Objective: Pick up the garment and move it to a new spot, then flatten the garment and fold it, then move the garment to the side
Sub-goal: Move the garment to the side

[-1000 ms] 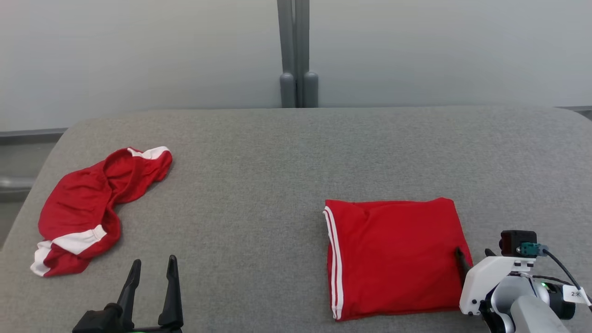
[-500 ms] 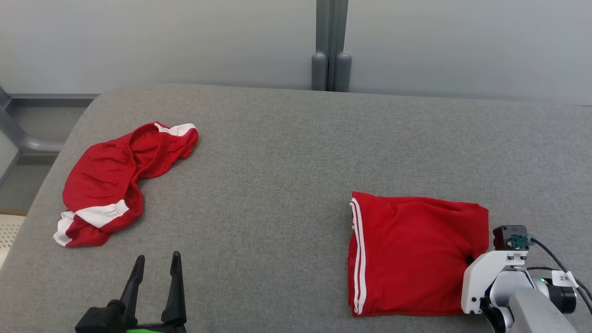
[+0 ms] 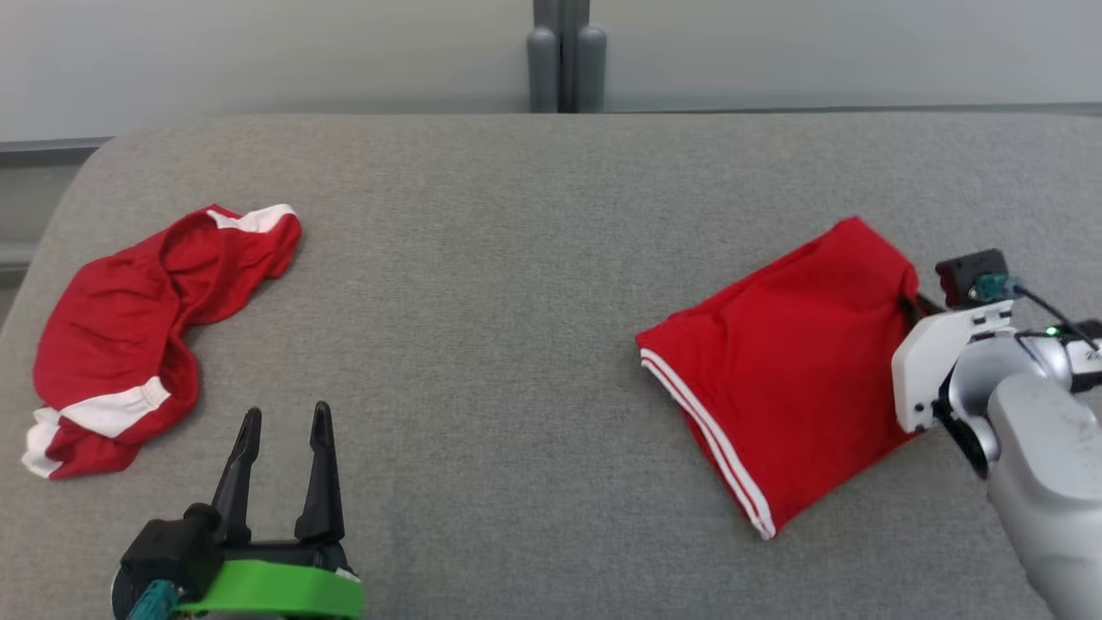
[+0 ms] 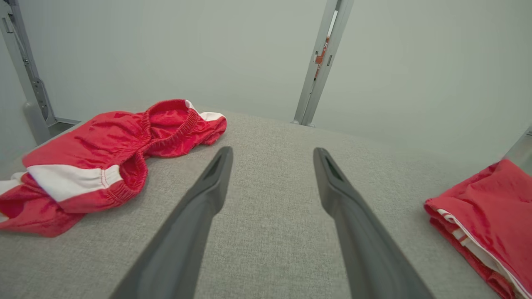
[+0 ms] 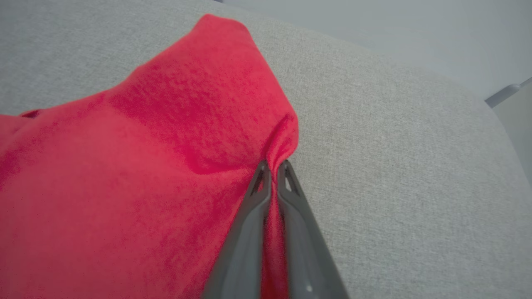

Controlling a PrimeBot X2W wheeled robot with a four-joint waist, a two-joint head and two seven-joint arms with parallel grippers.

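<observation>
Here, the right gripper (image 5: 274,168) is clamped on the edge of the folded red garment (image 3: 792,379), which lies at 3 o'clock on the grey surface (image 3: 482,258). The left gripper (image 3: 287,410) hovers at 7 o'clock, fingers apart. A crumpled red garment (image 3: 146,319) lies at 9 o'clock.

Left gripper (image 3: 286,412): two long black fingers (image 3: 320,465) tapering to the tips, set on a black base (image 3: 185,551) with a bright green band (image 3: 275,590) and a teal plug (image 3: 155,600).

Right gripper (image 5: 274,164): dark grey, each finger slotted near the tip.

Right arm: white housing (image 3: 923,366), speckled silver forearm (image 3: 1046,465), black camera block (image 3: 962,275) with teal connector (image 3: 992,284), black cable (image 3: 1046,308), green light (image 3: 1051,331).
</observation>
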